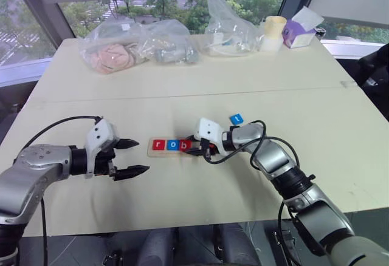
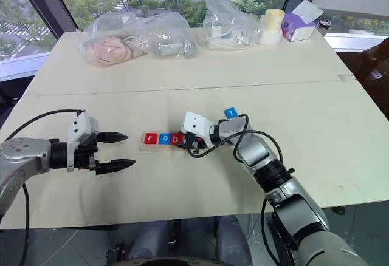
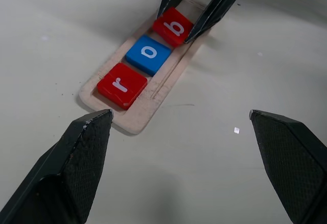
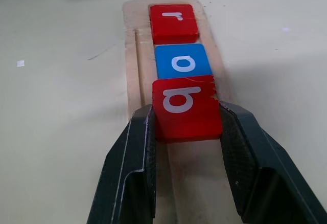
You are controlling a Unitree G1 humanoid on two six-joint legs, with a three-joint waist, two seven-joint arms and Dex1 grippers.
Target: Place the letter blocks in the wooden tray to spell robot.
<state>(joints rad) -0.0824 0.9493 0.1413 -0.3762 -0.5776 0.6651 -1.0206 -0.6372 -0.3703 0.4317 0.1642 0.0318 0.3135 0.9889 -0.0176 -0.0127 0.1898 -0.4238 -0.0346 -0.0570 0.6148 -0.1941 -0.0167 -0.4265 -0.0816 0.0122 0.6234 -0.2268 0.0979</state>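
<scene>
I see bare cream tabletop [image 1: 182,96] all around the long light-wood tray [image 3: 134,115], so approach from the near edge is free. My right gripper [image 4: 186,132] blocks the tray's right end, its black fingers flanking the red "b" tile [image 4: 186,109]. Clear plastic bags [image 1: 137,46] crowd the far edge, and a blue tile [image 1: 236,119] lies just behind the right arm.
</scene>
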